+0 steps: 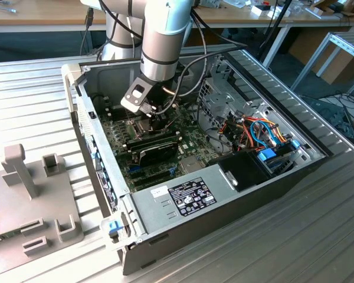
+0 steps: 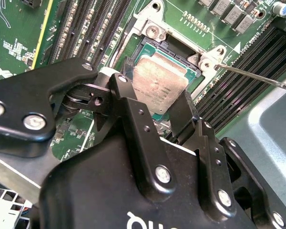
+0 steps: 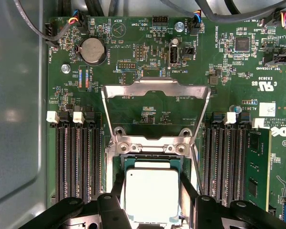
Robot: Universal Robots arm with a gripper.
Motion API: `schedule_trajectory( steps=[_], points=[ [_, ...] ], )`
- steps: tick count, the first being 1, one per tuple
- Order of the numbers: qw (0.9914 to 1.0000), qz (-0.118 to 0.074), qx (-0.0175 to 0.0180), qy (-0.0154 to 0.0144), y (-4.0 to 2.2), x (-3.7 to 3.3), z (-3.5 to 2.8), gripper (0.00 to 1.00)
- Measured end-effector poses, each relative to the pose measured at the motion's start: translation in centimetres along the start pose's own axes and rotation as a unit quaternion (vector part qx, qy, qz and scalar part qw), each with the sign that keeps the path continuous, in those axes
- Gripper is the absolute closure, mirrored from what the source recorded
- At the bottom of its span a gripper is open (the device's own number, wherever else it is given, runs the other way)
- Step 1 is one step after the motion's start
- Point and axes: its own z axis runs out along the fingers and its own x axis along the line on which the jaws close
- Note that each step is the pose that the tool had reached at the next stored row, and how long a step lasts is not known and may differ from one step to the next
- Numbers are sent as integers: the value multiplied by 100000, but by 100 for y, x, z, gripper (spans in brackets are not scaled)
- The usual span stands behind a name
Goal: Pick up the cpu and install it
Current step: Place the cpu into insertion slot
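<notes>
On the exterior view's left, a grey fixture (image 1: 25,177) sits on the slatted table (image 1: 318,236), well apart from the job. Beside it lies the open computer case (image 1: 85,112), and my arm reaches into its middle, with the hand (image 1: 155,119) low over the green motherboard (image 1: 192,147). In both wrist views the cpu (image 3: 151,194) sits between the fingers (image 2: 183,109), which are at two opposite edges. It is right at the socket (image 3: 152,161), and the hinged metal frame (image 3: 155,88) stands open beyond it. So I judge the step to be seating the chip or letting go of it. Doing it well means having the chip level and square in the socket, then opening the fingers clear of it and lifting the hand straight with no sideways push, since the contacts are probably delicate. I cannot tell whether it has touched down. The thin lever (image 2: 257,77) and the memory slots (image 3: 78,162) sit close by, so I'd mind finger clearance. On the exterior view's right, the bundled cables (image 1: 259,132) lie well apart.
</notes>
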Motion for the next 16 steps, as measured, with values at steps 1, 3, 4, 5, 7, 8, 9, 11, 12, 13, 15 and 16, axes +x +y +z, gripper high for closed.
schedule_trajectory(
  steps=[1,3,4,5,7,8,9,11,12,13,15,16],
  points=[
    [100000,2,0,1,0,0,0,45],
    [100000,1,3,1,1,0,0,45],
    [100000,-3,2,-1,1,0,0,45],
    [100000,1,4,1,1,0,0,45],
    [100000,1,3,0,1,0,0,45],
    [100000,0,3,-1,1,0,0,45],
    [100000,1,2,2,2,0,0,45],
    [100000,1,2,2,2,0,0,45],
    [100000,-1,1,-1,2,0,0,45],
    [100000,-2,3,-3,3,0,0,45],
    [100000,-1,-8,3,3,0,0,45],
    [100000,1,-20,27,4,1,2,45]
  ],
)
